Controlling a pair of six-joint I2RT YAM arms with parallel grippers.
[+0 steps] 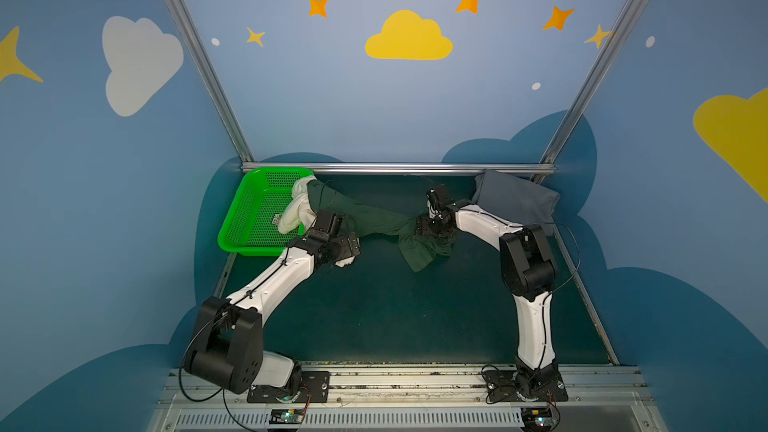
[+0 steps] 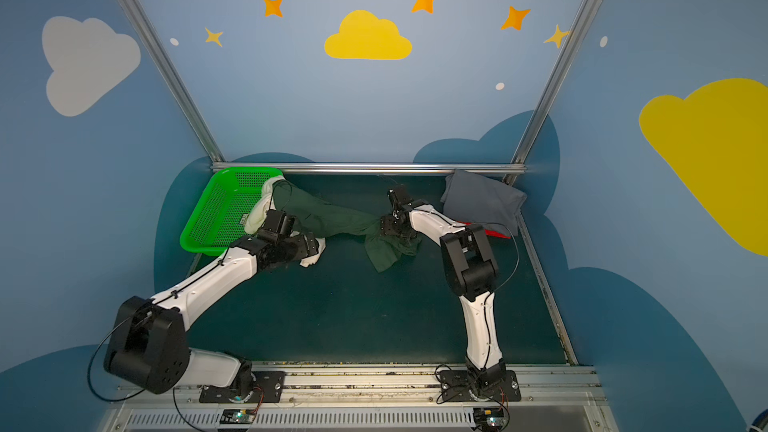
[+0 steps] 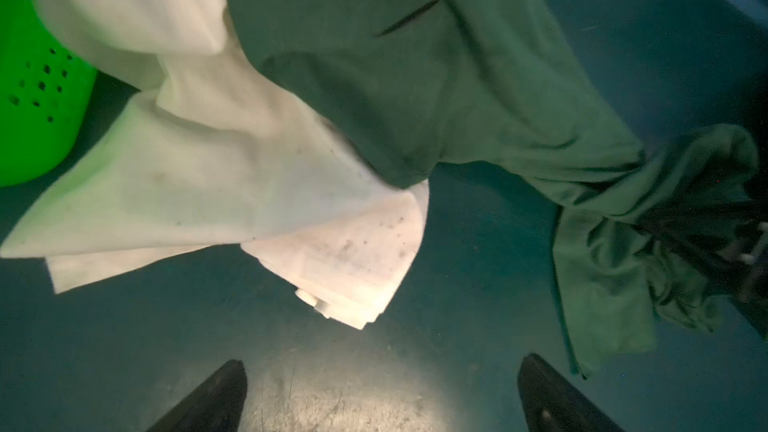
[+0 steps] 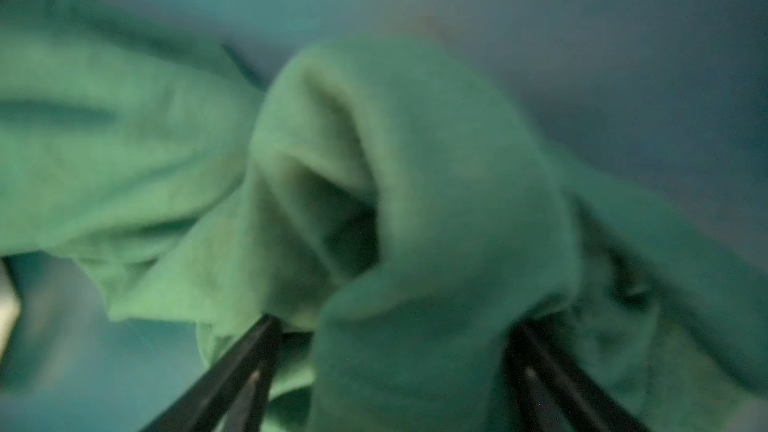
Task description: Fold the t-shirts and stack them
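Dark green t-shirt (image 1: 365, 211): stretches from the basket (image 1: 245, 218) rim across the table (image 1: 395, 317) to the right gripper (image 4: 395, 322).
Right gripper: jaws apart with a bunch of green cloth between them. I cannot tell if they squeeze it.
Left gripper (image 3: 382, 361): jaws spread wide over bare table, holding nothing.
Cream-white t-shirt (image 3: 208, 168): hangs out of the basket, under the green one. The left arm hides part of it from above.
Grey t-shirt (image 1: 515, 201): far right corner, well apart.
Red t-shirt (image 2: 494, 232): peeks from under the grey one in a top view only.
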